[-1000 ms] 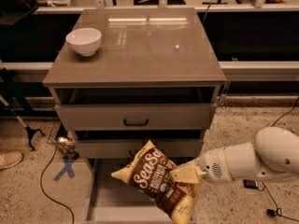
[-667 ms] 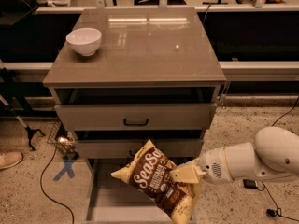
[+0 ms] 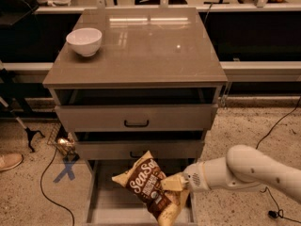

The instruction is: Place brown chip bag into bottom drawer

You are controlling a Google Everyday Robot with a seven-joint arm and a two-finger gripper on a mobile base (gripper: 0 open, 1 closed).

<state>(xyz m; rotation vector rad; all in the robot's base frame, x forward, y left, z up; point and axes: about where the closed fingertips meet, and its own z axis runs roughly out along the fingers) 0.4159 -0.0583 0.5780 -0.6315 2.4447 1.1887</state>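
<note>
The brown chip bag, dark brown with pale yellow edges and white script, hangs tilted above the pulled-out bottom drawer. My gripper comes in from the right on a white arm and is shut on the bag's right side. The bag sits over the right half of the drawer's flat floor and hides part of it. The two upper drawers with black handles are slightly open above.
A white bowl stands on the cabinet top at the back left. Black cables and a blue tape cross lie on the floor to the left. A shoe shows at the left edge.
</note>
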